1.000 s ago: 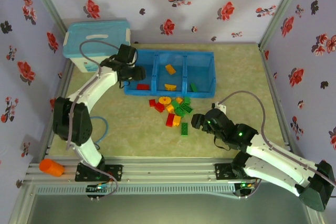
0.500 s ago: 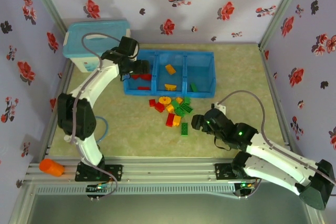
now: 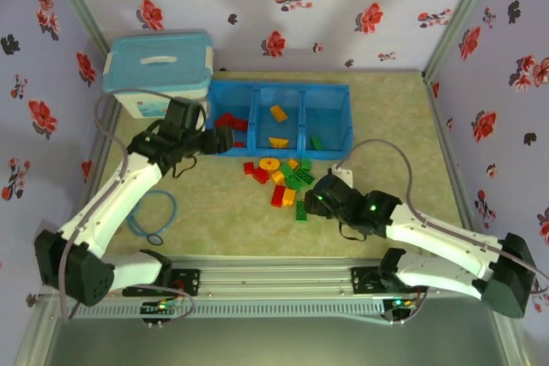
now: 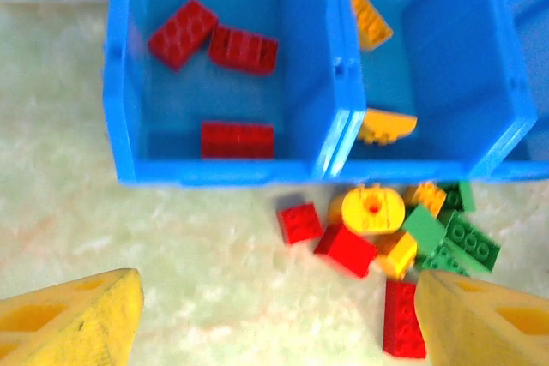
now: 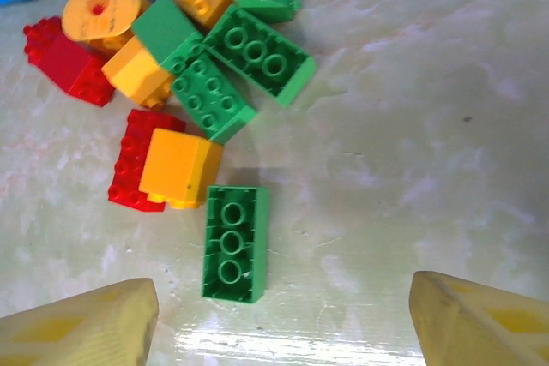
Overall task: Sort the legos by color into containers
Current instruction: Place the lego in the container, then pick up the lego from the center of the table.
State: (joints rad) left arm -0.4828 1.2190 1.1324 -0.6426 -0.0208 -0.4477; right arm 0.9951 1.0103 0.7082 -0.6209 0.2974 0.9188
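My right pincer (image 5: 279, 327) hangs low over the worktop (image 5: 429, 126), fingers apart with nothing between them. Just ahead, a touch left of centre, lies a lone green brick (image 5: 233, 243). It is flat and studs down, its long axis pointing away from me, so my fingers would close across its narrow sides. Beyond it sits the loose pile (image 5: 206, 96) of red, yellow-orange and green bricks. Farther still is the blue tray (image 3: 283, 86). Its right-hand compartment already holds one green piece (image 3: 316, 141), and I judge this brick belongs there. My left pincer (image 4: 274, 323), also apart and empty, hovers before the red compartment (image 4: 163, 117), so the right arm is nearer.
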